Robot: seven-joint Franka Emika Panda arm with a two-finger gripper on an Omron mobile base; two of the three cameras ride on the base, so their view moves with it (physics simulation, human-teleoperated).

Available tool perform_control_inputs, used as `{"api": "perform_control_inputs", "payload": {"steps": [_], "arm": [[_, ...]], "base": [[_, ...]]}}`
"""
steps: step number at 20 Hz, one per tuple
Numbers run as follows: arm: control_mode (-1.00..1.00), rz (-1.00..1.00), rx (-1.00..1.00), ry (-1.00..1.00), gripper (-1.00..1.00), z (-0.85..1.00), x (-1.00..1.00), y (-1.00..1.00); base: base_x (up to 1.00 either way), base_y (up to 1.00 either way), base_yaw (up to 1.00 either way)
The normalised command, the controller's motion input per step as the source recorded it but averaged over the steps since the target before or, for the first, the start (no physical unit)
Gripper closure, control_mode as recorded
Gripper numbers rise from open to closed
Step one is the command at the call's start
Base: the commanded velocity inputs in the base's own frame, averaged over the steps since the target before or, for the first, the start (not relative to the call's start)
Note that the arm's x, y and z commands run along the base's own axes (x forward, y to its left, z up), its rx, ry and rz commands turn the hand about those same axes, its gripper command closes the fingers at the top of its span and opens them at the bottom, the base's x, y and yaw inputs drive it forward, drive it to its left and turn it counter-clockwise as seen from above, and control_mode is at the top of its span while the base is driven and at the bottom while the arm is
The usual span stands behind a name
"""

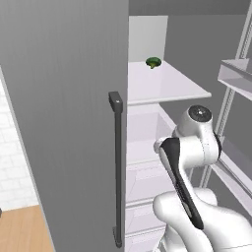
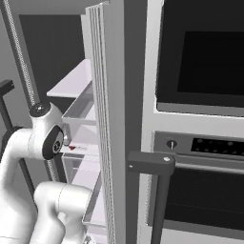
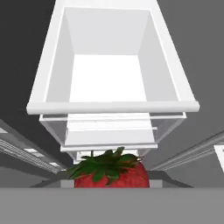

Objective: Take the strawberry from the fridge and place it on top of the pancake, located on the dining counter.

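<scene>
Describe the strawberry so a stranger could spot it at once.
Start at the tall grey fridge, door open on white shelves and clear drawers. In the hand view, the strawberry sits at the bottom edge, just below the white drawer. It is red with a green leafy cap, unlike the all-green broccoli on the upper shelf.

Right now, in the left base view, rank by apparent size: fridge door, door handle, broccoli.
1. Fridge door
2. Door handle
3. Broccoli
The broccoli sits farthest back on the shelf, so it looks even smaller.
</scene>
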Motion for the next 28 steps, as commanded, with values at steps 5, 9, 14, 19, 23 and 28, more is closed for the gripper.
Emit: {"api": "perform_control_inputs", "payload": {"steps": [5, 9, 14, 19, 23, 28], "arm": [[-1.0, 0.0, 0.03, 0.2, 1.0, 0.56, -0.99, -0.12], [-1.0, 0.0, 0.0, 0.16, 1.0, 0.25, -1.0, 0.0], [-1.0, 0.02, 0.0, 0.07, 1.0, 0.04, -0.57, 0.0], [-1.0, 0.0, 0.0, 0.0, 1.0, 0.0, 0.0, 0.0], [-1.0, 0.0, 0.0, 0.0, 1.0, 0.0, -0.01, 0.0], [1.0, 0.0, 0.0, 0.0, 1.0, -0.03, -0.23, 0.03]], "base": [[0.0, 0.0, 0.0], [0.0, 0.0, 0.0], [0.0, 0.0, 0.0], [0.0, 0.0, 0.0], [0.0, 0.0, 0.0], [-0.6, 0.3, 0.0]]}}
